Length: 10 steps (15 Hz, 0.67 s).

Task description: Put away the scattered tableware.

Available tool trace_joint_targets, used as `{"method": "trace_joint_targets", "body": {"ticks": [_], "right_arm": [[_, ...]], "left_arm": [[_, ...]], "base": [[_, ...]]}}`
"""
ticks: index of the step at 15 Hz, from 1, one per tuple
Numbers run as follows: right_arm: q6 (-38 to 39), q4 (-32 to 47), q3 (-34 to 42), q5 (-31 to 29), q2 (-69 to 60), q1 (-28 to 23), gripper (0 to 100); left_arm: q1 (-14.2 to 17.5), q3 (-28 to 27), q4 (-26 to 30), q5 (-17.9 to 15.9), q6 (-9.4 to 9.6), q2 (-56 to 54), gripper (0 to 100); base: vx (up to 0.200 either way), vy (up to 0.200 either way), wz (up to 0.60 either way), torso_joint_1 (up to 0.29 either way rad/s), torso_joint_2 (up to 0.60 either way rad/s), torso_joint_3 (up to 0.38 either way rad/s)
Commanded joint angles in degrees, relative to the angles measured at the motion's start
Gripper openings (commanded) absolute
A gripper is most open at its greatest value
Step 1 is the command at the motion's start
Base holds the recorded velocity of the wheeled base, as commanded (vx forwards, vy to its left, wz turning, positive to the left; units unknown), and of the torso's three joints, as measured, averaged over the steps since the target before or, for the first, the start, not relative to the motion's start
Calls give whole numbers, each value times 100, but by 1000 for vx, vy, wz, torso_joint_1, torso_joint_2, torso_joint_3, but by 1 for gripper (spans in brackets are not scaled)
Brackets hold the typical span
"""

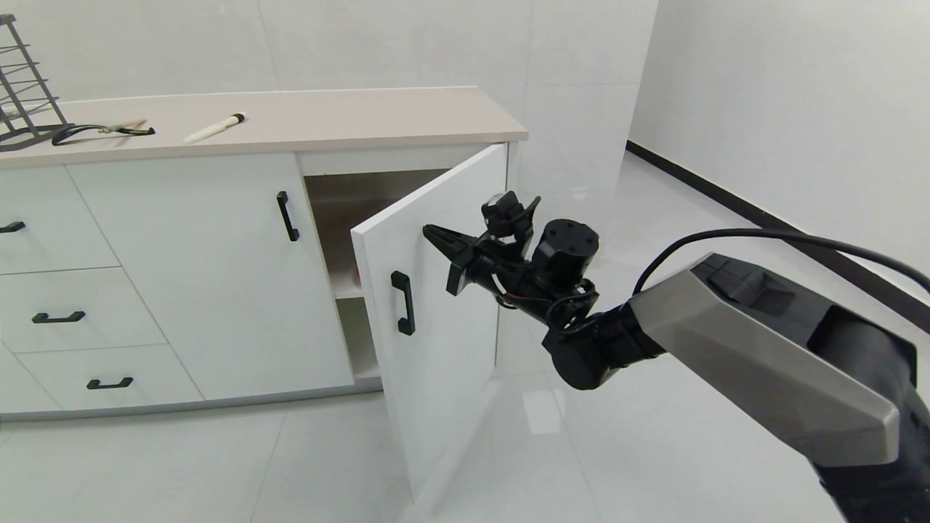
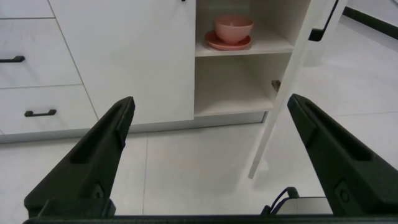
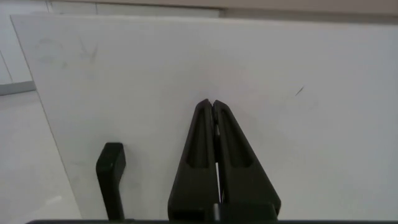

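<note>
You have a beige countertop (image 1: 349, 116) with a dark wire rack (image 1: 22, 87) at its left end. A black looped utensil (image 1: 134, 131) lies just beside the rack, and a white utensil (image 1: 214, 128) lies further right (both flat on the top). Inside the open cabinet, the shelf (image 2: 273, 45) carries a pink plate (image 2: 228, 43) with a pink bowl (image 2: 233, 27) on it.

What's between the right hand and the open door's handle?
Only bare door panel; the shut right hand is apart from the handle. Seen in the right wrist view.
</note>
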Motion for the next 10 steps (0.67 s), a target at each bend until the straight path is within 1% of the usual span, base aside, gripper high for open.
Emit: {"method": "trace_joint_targets", "body": {"ticks": [1,3,4,5,7,8,9,10], "right_arm": [[-3,-226,-17,39,25,-115,0],[-3,-243,132,47,-248,-203,0],[-3,-252,378,56,-485,-203,0],[-11,-287,791,56,-863,-203,0],[-11,-472,1987,56,-1637,-256,0],[-11,-551,2303,56,-1786,-282,0],[-20,-999,3085,65,-2067,-379,0],[-11,-1412,3534,135,-2287,-440,0]], "left_arm": [[1,0,0,1,-1,0,100],[1,0,0,1,-1,0,100],[1,0,0,1,-1,0,100],[1,0,0,1,-1,0,100],[1,0,0,1,-1,0,100],[1,0,0,1,-1,0,100],[1,0,0,1,-1,0,100],[1,0,0,1,-1,0,100]], "base": [[0,0,0,0,0,0],[0,0,0,0,0,0],[0,0,0,0,0,0],[0,0,0,0,0,0],[0,0,0,0,0,0],[0,0,0,0,0,0],[0,0,0,0,0,0],[0,0,0,0,0,0]]}}
